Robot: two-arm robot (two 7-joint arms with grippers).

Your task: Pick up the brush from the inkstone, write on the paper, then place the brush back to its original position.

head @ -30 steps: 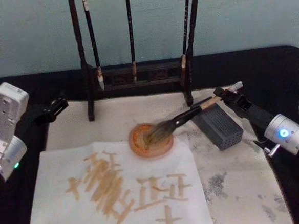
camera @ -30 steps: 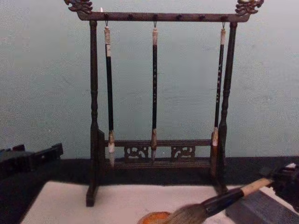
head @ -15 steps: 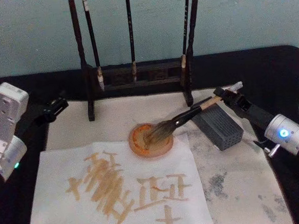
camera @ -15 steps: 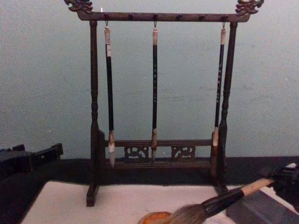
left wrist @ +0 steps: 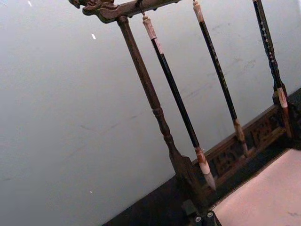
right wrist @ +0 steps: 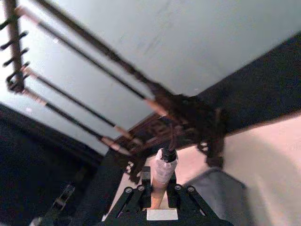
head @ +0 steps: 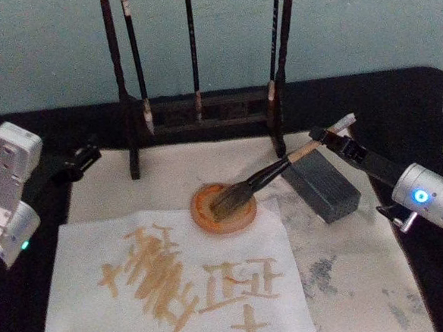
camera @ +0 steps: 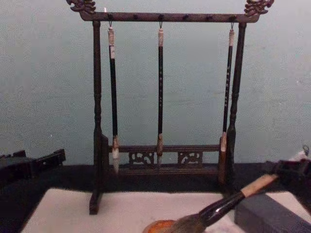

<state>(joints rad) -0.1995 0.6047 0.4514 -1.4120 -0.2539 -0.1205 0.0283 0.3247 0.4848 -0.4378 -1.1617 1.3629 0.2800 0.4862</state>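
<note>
grips the brush [head: 262, 178] by its tan handle in the clenched right pincer [head: 324, 137] at centre right, tipped steeper than a second ago, bristles still in the orange inkstone [head: 204, 219] above the inscribed paper [head: 86, 297], likely leaving lifting out, moving and release, left pincer [head: 88, 155] idle mid-left.

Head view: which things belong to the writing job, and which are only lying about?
Job: brush, held by the right hand; orange inkstone under its bristles; written paper.
Lying about: rack with three thin brushes; grey block; left hand, parked at the left.
</note>
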